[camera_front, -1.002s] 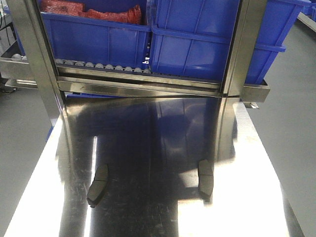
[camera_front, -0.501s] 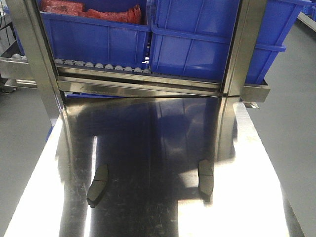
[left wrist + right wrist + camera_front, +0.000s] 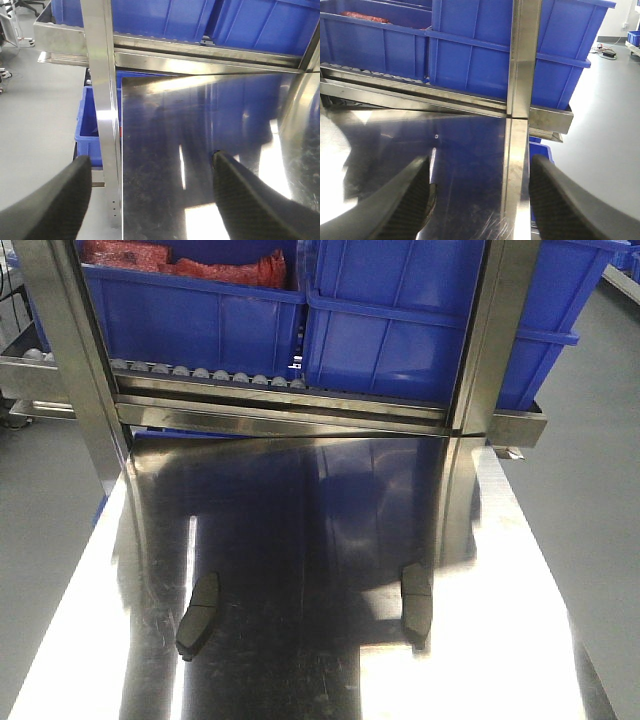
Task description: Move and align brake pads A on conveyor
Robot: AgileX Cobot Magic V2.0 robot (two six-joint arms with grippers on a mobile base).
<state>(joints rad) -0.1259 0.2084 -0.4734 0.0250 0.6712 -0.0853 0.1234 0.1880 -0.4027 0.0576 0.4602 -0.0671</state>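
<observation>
Pads on steel: I am counting two brake pads in the front view, both resting on the shiny steel table (image 3: 310,510) toward its near end. The left pad (image 3: 198,614) is sitting near the table's left side, its long axis running away from me and leaning a little to the right at the far end. The right pad (image 3: 416,602) is sitting well apart from it, roughly level with it, also lengthwise. Behind the table, blue bins (image 3: 400,330) are resting on a roller rack (image 3: 210,375) framed by steel uprights (image 3: 495,340); one bin is holding something red (image 3: 180,262).

The left gripper (image 3: 151,158) is hanging above the table's left edge with its dark fingers (image 3: 55,200) spread wide and nothing between them. A blue crate (image 3: 92,120) is showing on the floor below. The right gripper (image 3: 480,160) is hovering over the table's right edge, its fingers (image 3: 570,210) likewise apart and holding nothing. A dark curved edge is peeking out beside its left finger; I am not able to tell whether that is a pad.
</observation>
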